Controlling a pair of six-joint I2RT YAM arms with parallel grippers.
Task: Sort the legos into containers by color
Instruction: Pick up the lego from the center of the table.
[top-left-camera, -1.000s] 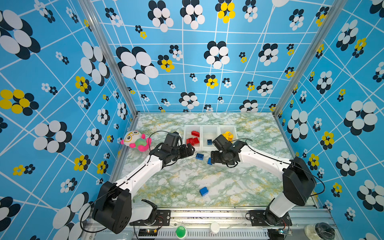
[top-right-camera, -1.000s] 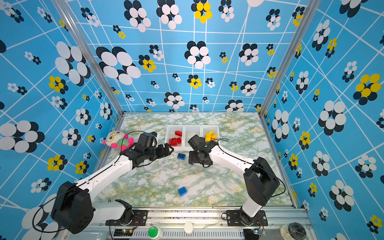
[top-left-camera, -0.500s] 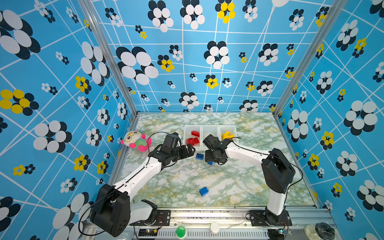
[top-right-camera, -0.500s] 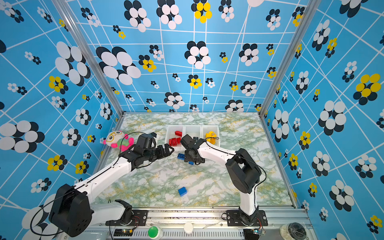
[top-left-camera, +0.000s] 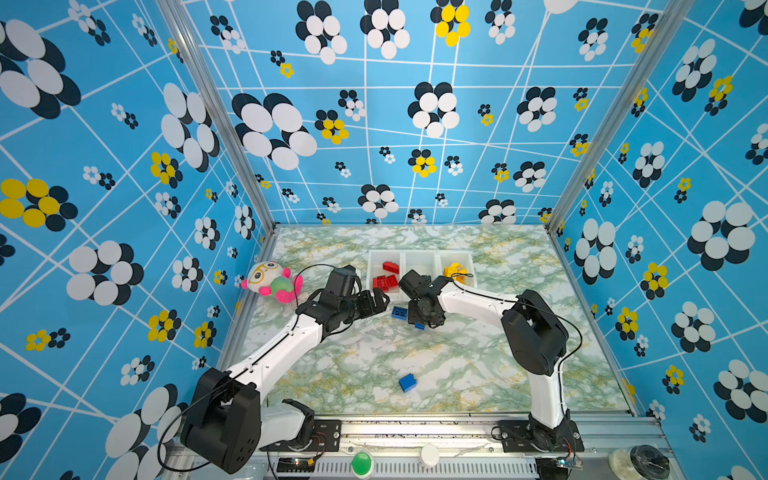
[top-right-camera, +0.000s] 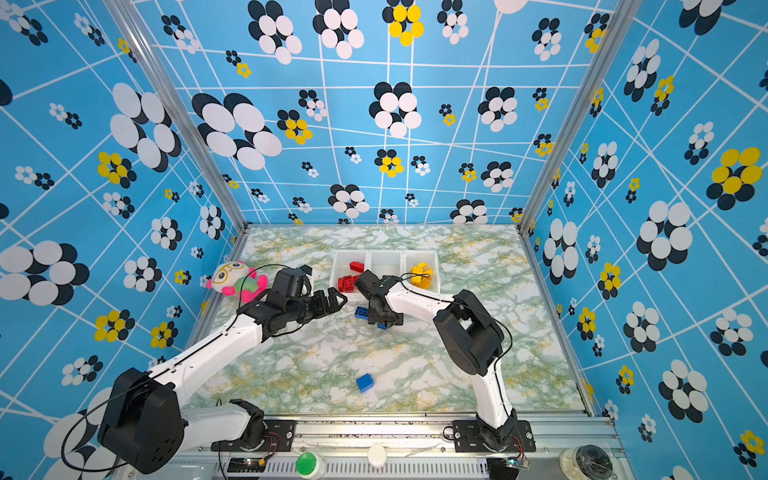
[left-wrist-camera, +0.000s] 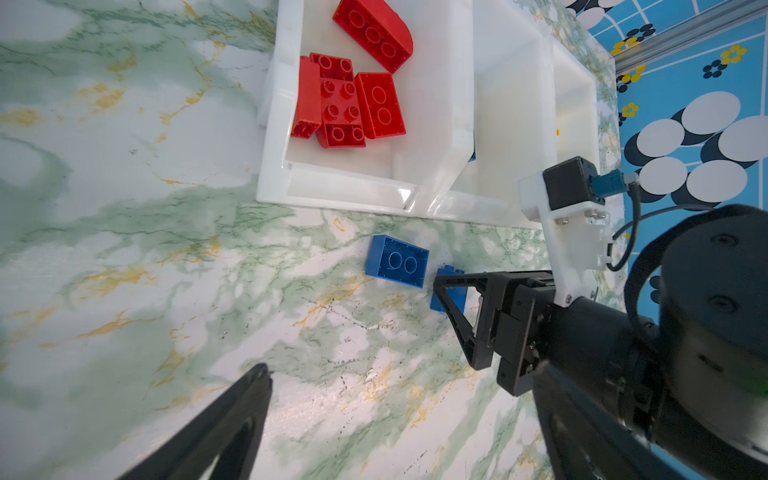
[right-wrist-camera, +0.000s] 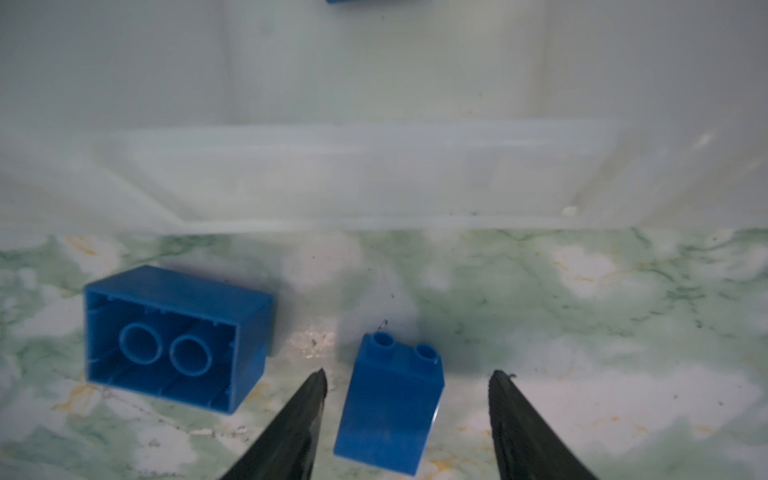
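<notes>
The right gripper is down at the marble tabletop with its two black fingers straddling a small blue two-stud brick. A gap shows on each side of the brick, so the jaws are parted and nothing is clamped. The brick leans with its studs pointing toward the bins. Just beside it, apart from it, a larger blue brick lies on its side with its hollow underside facing the wrist camera; in a top view it sits just in front of the bin row.

The left gripper hovers near the front corner of the red bin, fingers spread wide and empty; only one fingertip shows clearly in its wrist view.

Three white bins stand side by side toward the back of the table. The red bin holds four red bricks, three of them packed together and a curved one apart. The middle bin shows a sliver of blue at its near end in the left wrist view. The third bin holds yellow pieces.

A third blue brick lies alone near the front of the table, well apart from both arms. A pink-and-green plush toy lies by the left wall.
</notes>
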